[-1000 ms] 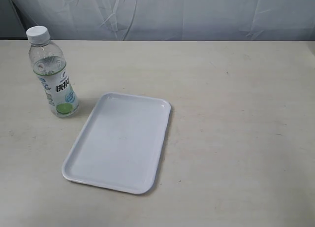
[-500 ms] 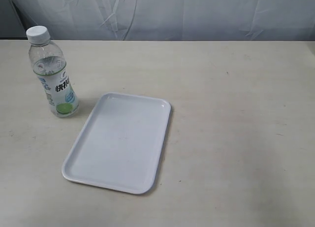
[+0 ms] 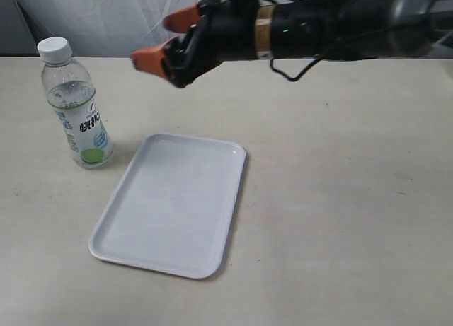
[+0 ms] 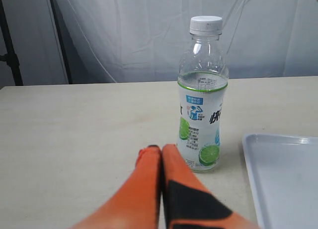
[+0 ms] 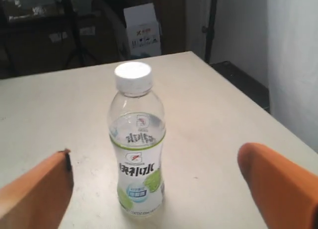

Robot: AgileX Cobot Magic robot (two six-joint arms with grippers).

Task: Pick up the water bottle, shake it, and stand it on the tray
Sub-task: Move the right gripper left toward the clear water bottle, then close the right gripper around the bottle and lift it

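The water bottle (image 3: pixel 76 107) stands upright on the table (image 3: pixel 340 199), just off the far left corner of the white tray (image 3: pixel 170 199) and clear of its rim. The right gripper (image 3: pixel 159 39) hangs in the air beyond the tray's far edge, orange fingers (image 3: pixel 145 59) spread wide, gripping nothing and pointing toward the bottle. The left gripper (image 4: pixel 159 150) hangs well above the table near the bottle, fingers pressed together, empty.
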